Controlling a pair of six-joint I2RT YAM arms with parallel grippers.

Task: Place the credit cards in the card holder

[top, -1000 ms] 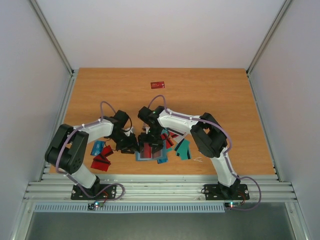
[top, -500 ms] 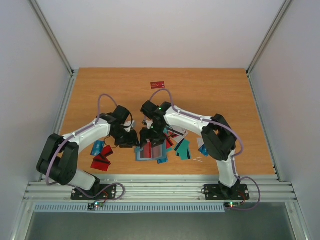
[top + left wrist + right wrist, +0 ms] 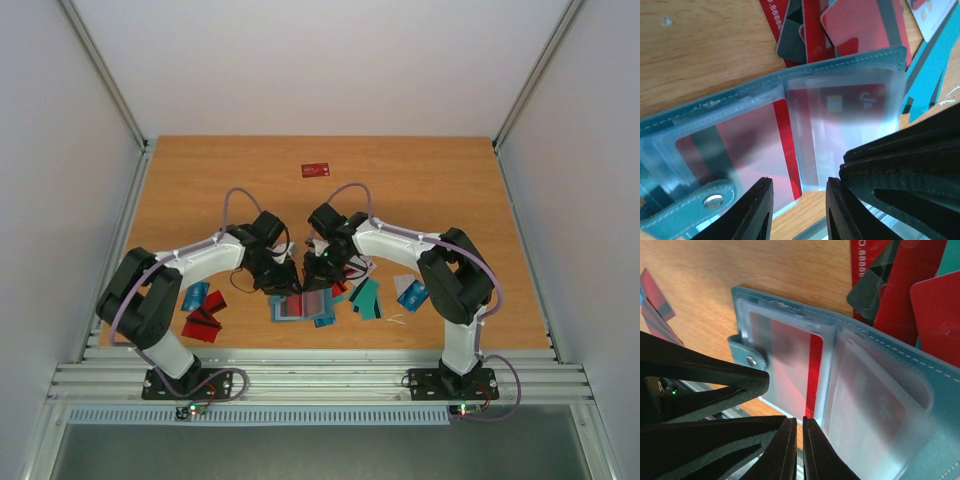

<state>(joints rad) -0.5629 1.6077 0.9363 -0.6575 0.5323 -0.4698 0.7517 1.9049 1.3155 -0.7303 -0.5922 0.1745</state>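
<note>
The teal card holder (image 3: 303,306) lies open near the table's front edge, with red cards showing through its clear pockets (image 3: 850,115). My left gripper (image 3: 283,281) hangs just behind its left half. Its jaws (image 3: 797,202) are open over the holder's near edge with nothing between them. My right gripper (image 3: 323,270) is close beside it, over the holder (image 3: 875,400). Its fingers (image 3: 799,440) are pressed together at the pocket's edge, and I see nothing held. Loose credit cards lie around: red ones (image 3: 205,320) on the left, teal ones (image 3: 366,297) on the right.
One red card (image 3: 315,169) lies alone far back on the table. A white and blue card (image 3: 410,291) sits by the right arm. More red cards (image 3: 860,25) are stacked just behind the holder. The metal rail (image 3: 320,375) runs along the near edge.
The right gripper has closed from wide open to shut. Both grippers have shifted right and slightly back from the holder. The left jaws have narrowed a little.
</note>
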